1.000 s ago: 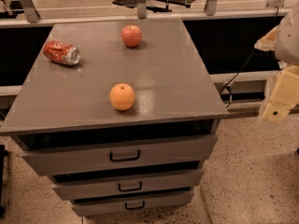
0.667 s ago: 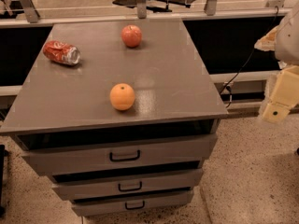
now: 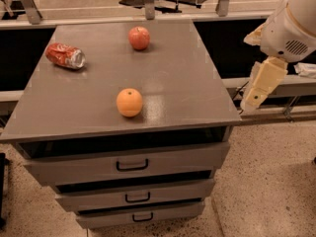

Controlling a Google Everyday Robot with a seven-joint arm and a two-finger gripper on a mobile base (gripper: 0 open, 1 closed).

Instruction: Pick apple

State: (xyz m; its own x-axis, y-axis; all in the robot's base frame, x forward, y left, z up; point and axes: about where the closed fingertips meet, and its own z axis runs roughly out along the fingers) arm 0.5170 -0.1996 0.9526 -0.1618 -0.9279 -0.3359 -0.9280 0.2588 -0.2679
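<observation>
The apple [image 3: 139,38] is red with paler patches and sits at the far middle of the grey cabinet top [image 3: 182,78]. My gripper [image 3: 256,92] is cream-coloured and hangs off the right edge of the cabinet, pointing down and to the left, well above the level of the top. It is well to the right of the apple and nearer the camera, and holds nothing that I can see. The white arm [image 3: 291,26] rises above it at the upper right.
An orange [image 3: 129,102] lies near the front middle of the top. A crushed red soda can [image 3: 65,56] lies at the far left. Three drawers [image 3: 132,165] with dark handles face front. A rail and dark gap run behind; speckled floor lies to the right.
My gripper and arm have moved left, closer to the cabinet's right edge. The apple, orange and can have not moved.
</observation>
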